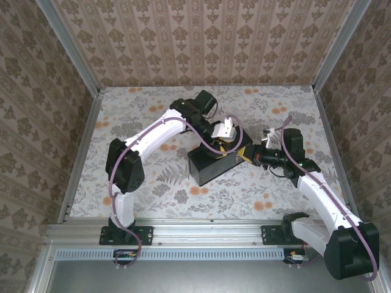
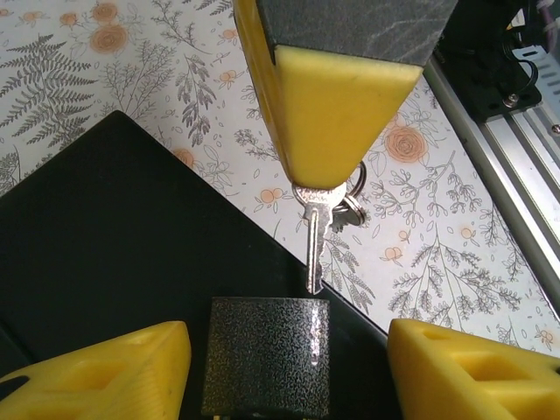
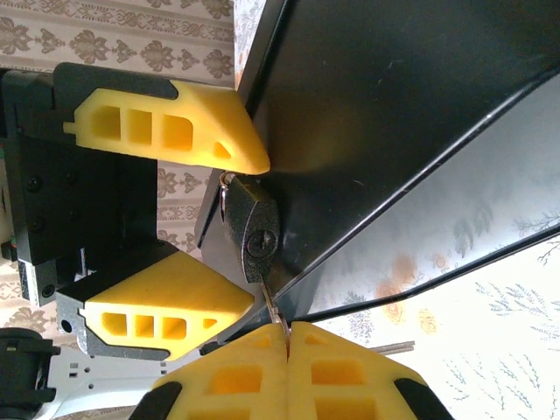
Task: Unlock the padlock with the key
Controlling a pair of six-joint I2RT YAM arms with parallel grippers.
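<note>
Right gripper (image 3: 287, 337) clamps small silver key (image 2: 316, 236), tip at keyhole of dark textured padlock (image 3: 255, 234), flanked by spread left gripper (image 2: 284, 363); insertion step, likely needing straight push, then twist

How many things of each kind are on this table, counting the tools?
padlock: 1
key bunch: 1
black box: 1
tools: 2, the left tool and the right tool
Total: 5
</note>
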